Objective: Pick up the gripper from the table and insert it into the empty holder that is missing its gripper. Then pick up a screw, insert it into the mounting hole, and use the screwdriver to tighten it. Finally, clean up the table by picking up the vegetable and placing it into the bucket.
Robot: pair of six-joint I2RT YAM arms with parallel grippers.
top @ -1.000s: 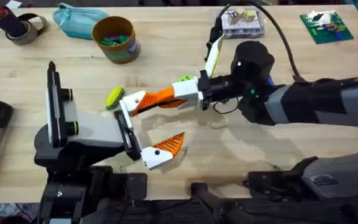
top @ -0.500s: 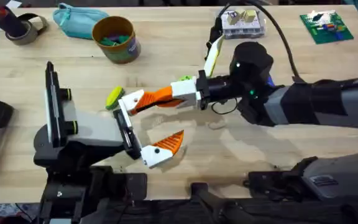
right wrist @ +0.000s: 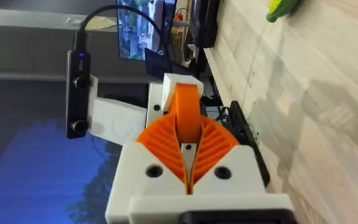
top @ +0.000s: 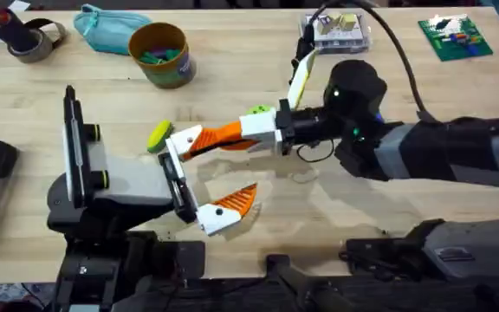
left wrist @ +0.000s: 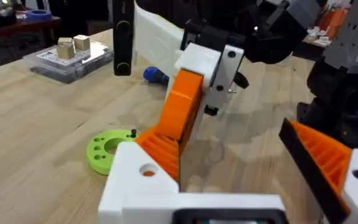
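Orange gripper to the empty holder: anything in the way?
Nothing visible. The right claw holds the gripper with its tip at the holder. The green disc lies on the table off to one side, out of the path.

No readable text anywhere here. The green circuit board (top: 455,36) at the far right of the table carries small markings, too fine to make out. The mustard bucket (top: 162,54) shows a printed band, but no letters come through. The clear box (top: 339,31) at the far edge holds small blocks with nothing legible on them. The screen (right wrist: 143,32) in the right wrist view glows with a picture, no words to read.
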